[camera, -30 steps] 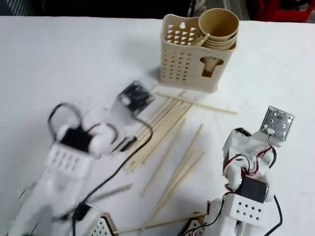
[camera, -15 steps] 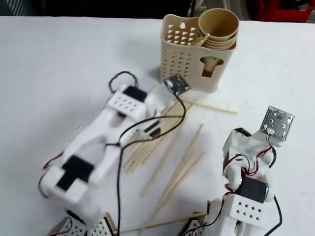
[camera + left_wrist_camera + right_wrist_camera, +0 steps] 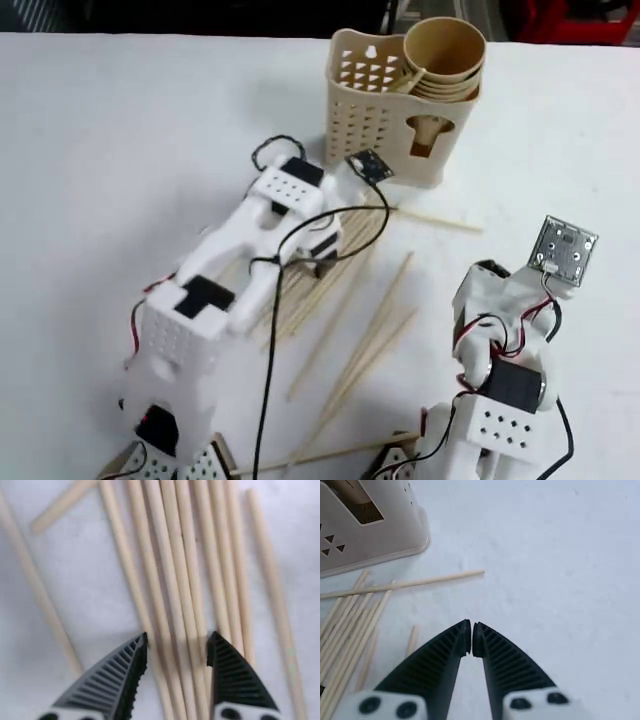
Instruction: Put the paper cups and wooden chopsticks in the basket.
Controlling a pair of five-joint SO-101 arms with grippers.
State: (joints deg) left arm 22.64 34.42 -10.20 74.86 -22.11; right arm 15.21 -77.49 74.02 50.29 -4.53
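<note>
A beige slotted basket [image 3: 385,120] stands at the back of the table with a stack of paper cups [image 3: 445,55] inside it. Several wooden chopsticks [image 3: 345,290] lie scattered in front of it. My left gripper [image 3: 177,640] is open and hangs low over a bundle of parallel chopsticks [image 3: 185,580], its fingertips straddling a few of them. In the high view the left arm [image 3: 250,250] stretches from the near left to that pile. My right gripper [image 3: 471,630] is shut and empty above bare table, near a single chopstick [image 3: 410,583] and the basket's corner [image 3: 370,525].
The right arm [image 3: 505,340] stands folded at the near right. One chopstick [image 3: 440,220] lies apart just in front of the basket, and another [image 3: 330,455] lies by the arm bases at the front edge. White tabletop [image 3: 120,130] spreads to the left and far right.
The left arm has swung from the near left up and to the right, bringing its gripper down over the chopstick pile. The right arm has not moved.
</note>
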